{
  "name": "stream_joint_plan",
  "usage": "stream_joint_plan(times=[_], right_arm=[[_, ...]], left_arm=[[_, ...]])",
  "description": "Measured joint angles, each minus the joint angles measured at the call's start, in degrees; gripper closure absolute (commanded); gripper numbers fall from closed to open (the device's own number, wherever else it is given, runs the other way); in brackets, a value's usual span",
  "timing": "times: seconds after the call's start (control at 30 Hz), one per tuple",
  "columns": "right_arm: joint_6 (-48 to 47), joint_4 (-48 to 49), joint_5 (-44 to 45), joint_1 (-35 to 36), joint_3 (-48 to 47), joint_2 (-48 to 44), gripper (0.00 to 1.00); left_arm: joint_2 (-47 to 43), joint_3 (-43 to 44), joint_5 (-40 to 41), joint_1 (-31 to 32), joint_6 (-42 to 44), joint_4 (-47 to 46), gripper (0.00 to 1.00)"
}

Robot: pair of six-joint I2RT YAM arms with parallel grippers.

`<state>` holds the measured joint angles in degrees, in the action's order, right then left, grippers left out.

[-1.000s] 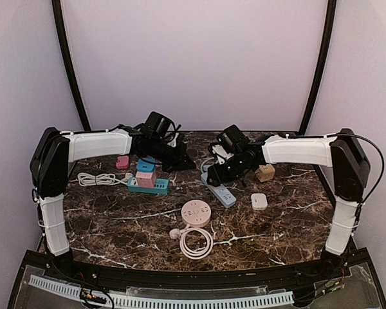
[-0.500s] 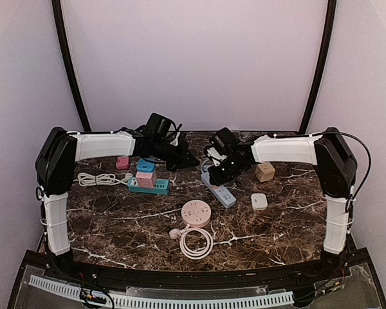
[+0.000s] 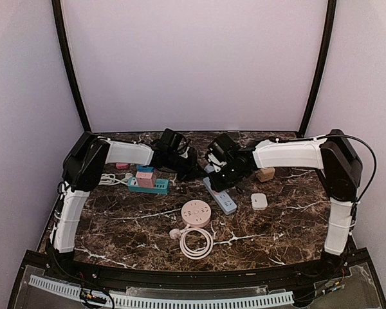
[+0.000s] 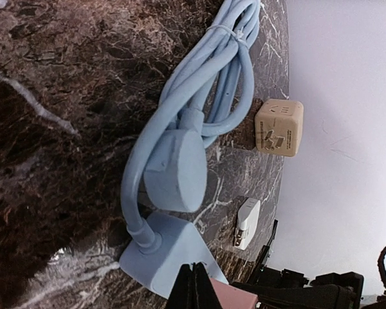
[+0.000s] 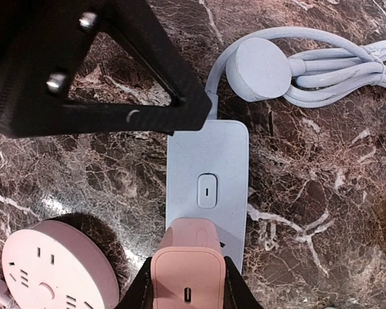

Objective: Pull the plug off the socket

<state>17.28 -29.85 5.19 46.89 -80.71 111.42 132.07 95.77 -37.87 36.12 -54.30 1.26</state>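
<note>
On my right wrist feed the right gripper (image 5: 188, 286) is clamped on the pink plug (image 5: 188, 261), one finger against each side. The plug is seated in the light blue power strip (image 5: 208, 154), just below the strip's small button (image 5: 207, 191). The strip lies flat on the marble counter (image 5: 321, 212), toward the back and between the two arms. The left gripper (image 4: 193, 283) has its fingers drawn together with no gap that I can see. Its tips are at the cord end of the strip, though I cannot tell whether they bear down on it. Just beyond that end lies the strip's own round blue plug (image 5: 262, 69), next to its tied cable bundle (image 5: 347, 64). A round pink socket hub (image 5: 51, 273) sits on the counter beside the strip, close to the pink plug but not touching it. Through the left wrist camera I also pick out a tan cube adapter (image 4: 280, 127) and a small white adapter (image 4: 248, 223), farther along the counter and apart from each other. From overhead, a teal strip (image 3: 148, 185) carrying its own plugs lies on the left arm's side.
</note>
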Motion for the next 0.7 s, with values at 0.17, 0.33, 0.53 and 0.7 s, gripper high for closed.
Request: stream_joint_plan(times=[0.17,0.33,0.53,0.7], right_arm=[[1.03,-0.04,0.66,0.48,0.0,0.0,0.9],[1.25,-0.22,1.07,0.66,-0.04,0.0,0.9],[1.25,-0.61,1.73,0.76,-0.17,0.02,0.91],[1.25,-1.16,2.16,0.92,-0.74,0.28,0.91]], left_arm=[[3.45,2.38,-1.05,0.17,-0.44,-0.39,1.0],[3.72,2.78,-1.27,1.16,-0.37,-0.31,1.0],[3.74,2.6,-1.62,2.38,-0.24,-0.31,1.0],[3.65,2.45,-1.55,2.36,1.11,0.39,1.0]])
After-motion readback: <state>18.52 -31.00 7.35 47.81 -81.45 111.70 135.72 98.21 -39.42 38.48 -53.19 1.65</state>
